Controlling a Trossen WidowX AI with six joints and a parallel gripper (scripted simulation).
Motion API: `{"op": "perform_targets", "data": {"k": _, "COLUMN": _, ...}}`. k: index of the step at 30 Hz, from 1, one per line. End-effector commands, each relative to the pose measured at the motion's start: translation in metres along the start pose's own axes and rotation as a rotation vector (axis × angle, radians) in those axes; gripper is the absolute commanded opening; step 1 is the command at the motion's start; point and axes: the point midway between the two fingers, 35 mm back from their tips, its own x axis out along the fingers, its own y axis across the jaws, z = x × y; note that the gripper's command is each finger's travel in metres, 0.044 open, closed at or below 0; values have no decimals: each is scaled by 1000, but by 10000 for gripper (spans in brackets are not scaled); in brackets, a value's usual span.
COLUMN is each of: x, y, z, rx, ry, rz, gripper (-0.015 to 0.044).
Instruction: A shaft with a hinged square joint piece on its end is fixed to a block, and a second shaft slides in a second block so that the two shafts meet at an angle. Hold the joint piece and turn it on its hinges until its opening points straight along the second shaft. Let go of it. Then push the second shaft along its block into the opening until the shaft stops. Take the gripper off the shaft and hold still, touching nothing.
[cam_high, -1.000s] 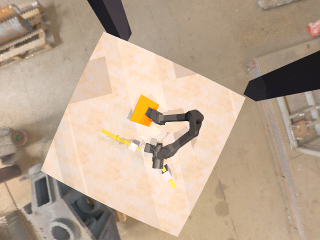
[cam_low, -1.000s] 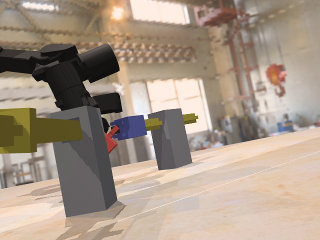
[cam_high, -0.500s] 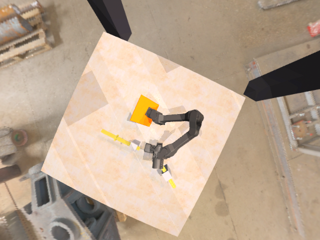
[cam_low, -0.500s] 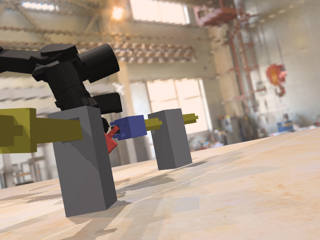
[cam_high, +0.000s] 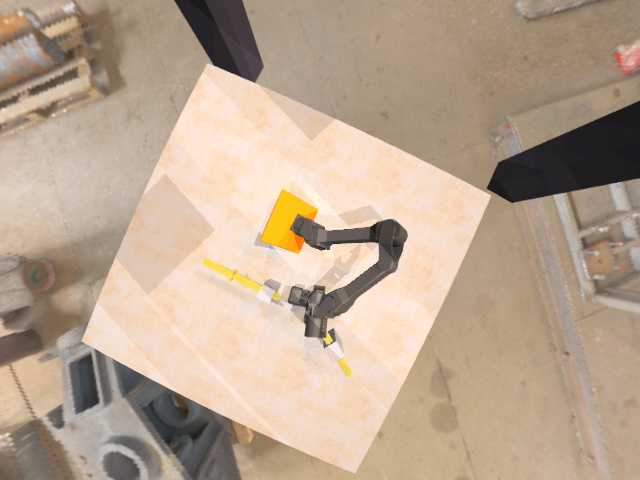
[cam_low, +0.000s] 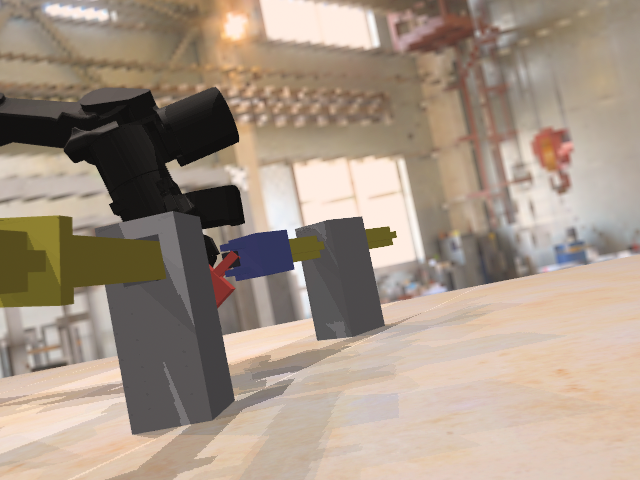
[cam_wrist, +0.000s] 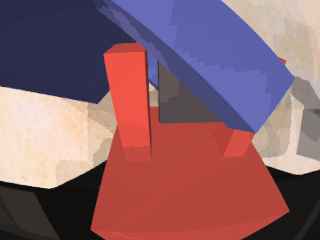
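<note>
The fixed yellow shaft (cam_high: 344, 365) (cam_low: 379, 237) (cam_wrist: 235, 65) passes through its grey block (cam_low: 336, 289) and carries a blue fork (cam_low: 266, 254). The red joint piece (cam_low: 223, 290) (cam_wrist: 175, 185) hangs on the fork, tilted downward in the exterior view; its opening's direction cannot be told. My gripper (cam_wrist: 168, 150) is shut on the red joint piece, a black finger on each side; its fingertips are mostly hidden in the top and exterior views. The second yellow shaft (cam_high: 215, 267) (cam_low: 116, 258) lies through the other grey block (cam_low: 160, 341), its end short of the joint piece.
The second shaft has a raised collar (cam_high: 232, 275) (cam_low: 66, 260) on its outer part. The arm (cam_high: 388, 245) bends round from an orange square (cam_high: 279, 219) on the table (cam_high: 206, 361). The near block stands close beside the gripper in the exterior view.
</note>
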Motion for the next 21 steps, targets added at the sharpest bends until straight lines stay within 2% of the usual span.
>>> {"op": "perform_targets", "data": {"k": 1, "x": 0, "y": 0, "z": 0, "rx": 0, "ry": 0, "rz": 0, "gripper": 147}}
{"op": "perform_targets", "data": {"k": 2, "x": 0, "y": 0, "z": 0, "rx": 0, "ry": 0, "rz": 0, "gripper": 147}}
{"op": "perform_targets", "data": {"k": 8, "x": 0, "y": 0, "z": 0, "rx": 0, "ry": 0, "rz": 0, "gripper": 0}}
{"op": "perform_targets", "data": {"k": 21, "x": -3, "y": -6, "z": -1, "rx": -133, "ry": 64, "rz": 31, "gripper": 0}}
